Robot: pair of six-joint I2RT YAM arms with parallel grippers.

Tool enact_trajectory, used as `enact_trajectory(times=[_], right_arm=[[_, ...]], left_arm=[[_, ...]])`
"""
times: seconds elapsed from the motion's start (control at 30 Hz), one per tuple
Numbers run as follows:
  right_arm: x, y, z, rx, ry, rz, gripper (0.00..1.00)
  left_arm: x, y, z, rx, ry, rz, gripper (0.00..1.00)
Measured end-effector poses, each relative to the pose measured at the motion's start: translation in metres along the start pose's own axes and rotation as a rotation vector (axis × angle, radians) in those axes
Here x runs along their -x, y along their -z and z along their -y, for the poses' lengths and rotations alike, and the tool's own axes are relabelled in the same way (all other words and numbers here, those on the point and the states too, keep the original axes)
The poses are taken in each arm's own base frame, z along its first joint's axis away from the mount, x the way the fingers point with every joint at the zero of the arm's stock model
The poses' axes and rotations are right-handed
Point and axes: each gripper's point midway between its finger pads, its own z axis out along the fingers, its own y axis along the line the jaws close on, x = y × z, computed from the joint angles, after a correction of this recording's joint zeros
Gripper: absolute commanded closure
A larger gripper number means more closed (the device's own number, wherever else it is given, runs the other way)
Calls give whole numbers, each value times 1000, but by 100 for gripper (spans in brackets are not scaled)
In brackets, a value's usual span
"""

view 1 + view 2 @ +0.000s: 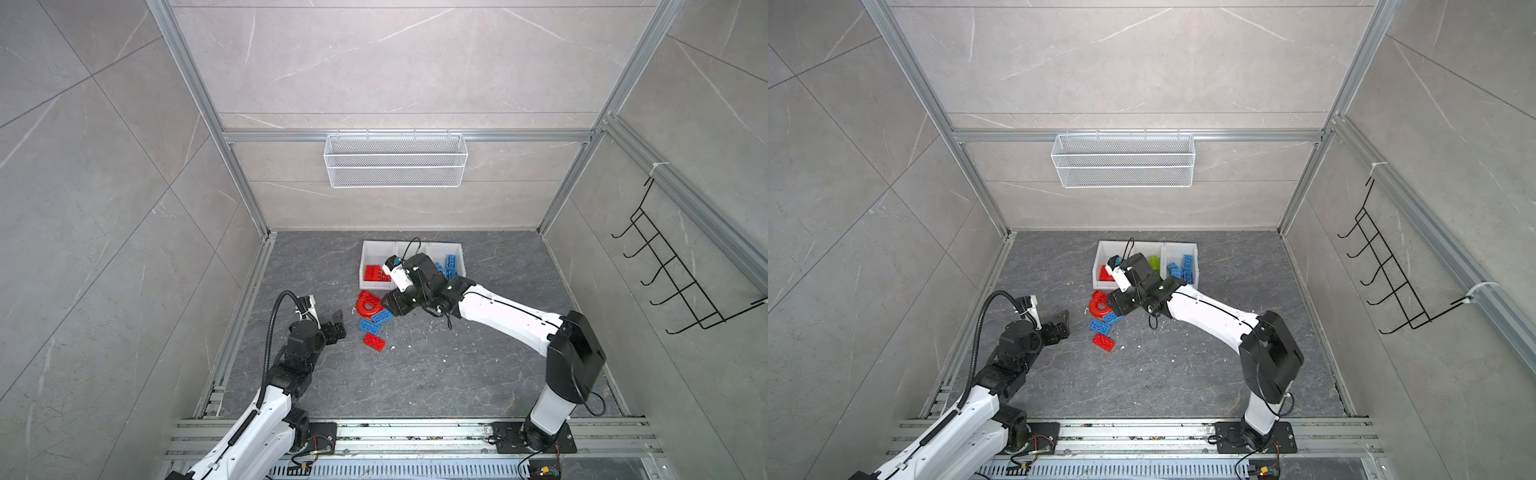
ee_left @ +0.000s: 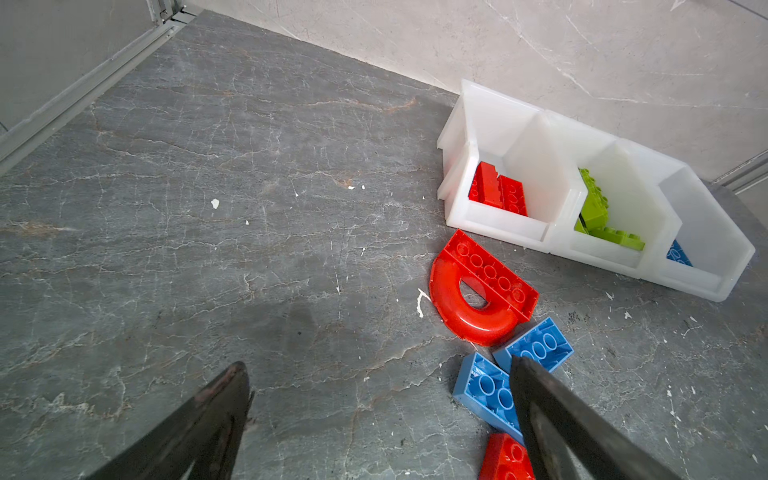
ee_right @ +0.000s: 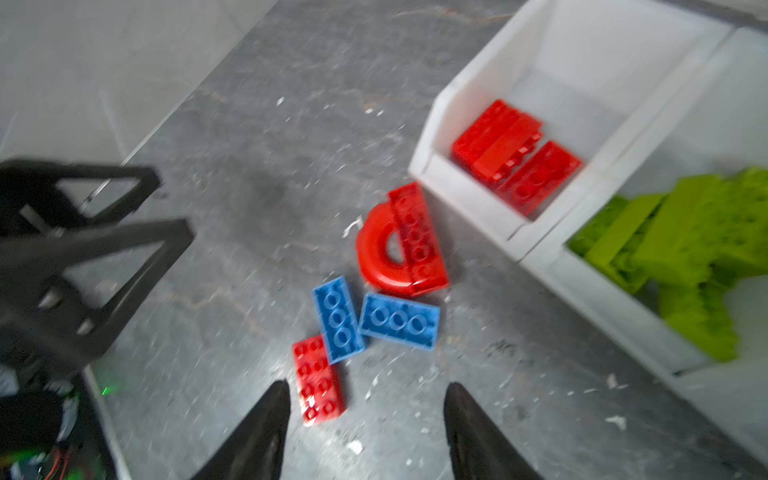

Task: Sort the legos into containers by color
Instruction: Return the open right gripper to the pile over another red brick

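Red arch (image 3: 376,253), two blue bricks (image 3: 399,320) and a red brick (image 3: 318,380) lie loose before part-filled white bins (image 2: 503,226) near the worktop's back edge.

High downward top views, near wrist views, red arch (image 2: 486,270) common to all.

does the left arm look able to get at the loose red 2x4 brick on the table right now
Probably yes: the left gripper is open, right beside the loose red 2x4 brick, with nothing between them. The right gripper hovers close above and might crowd it.
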Motion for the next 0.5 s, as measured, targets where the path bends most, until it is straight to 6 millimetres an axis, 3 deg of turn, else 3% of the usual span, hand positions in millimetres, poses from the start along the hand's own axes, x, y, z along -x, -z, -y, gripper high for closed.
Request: enact_trajectory(times=[0.1, 0.17, 0.33, 0.5], right_arm=[[-30, -4, -26, 44, 73, -58, 38], [-46, -9, -32, 51, 98, -96, 37], [-62, -25, -27, 33, 128, -144, 36], [-90, -55, -24, 33, 154, -231, 37]], left_arm=[[1, 1, 0, 0, 1, 4, 0], [1, 1, 0, 0, 1, 4, 0], [1, 0, 0, 1, 1, 2, 0], [-2, -1, -2, 11, -1, -5, 0]])
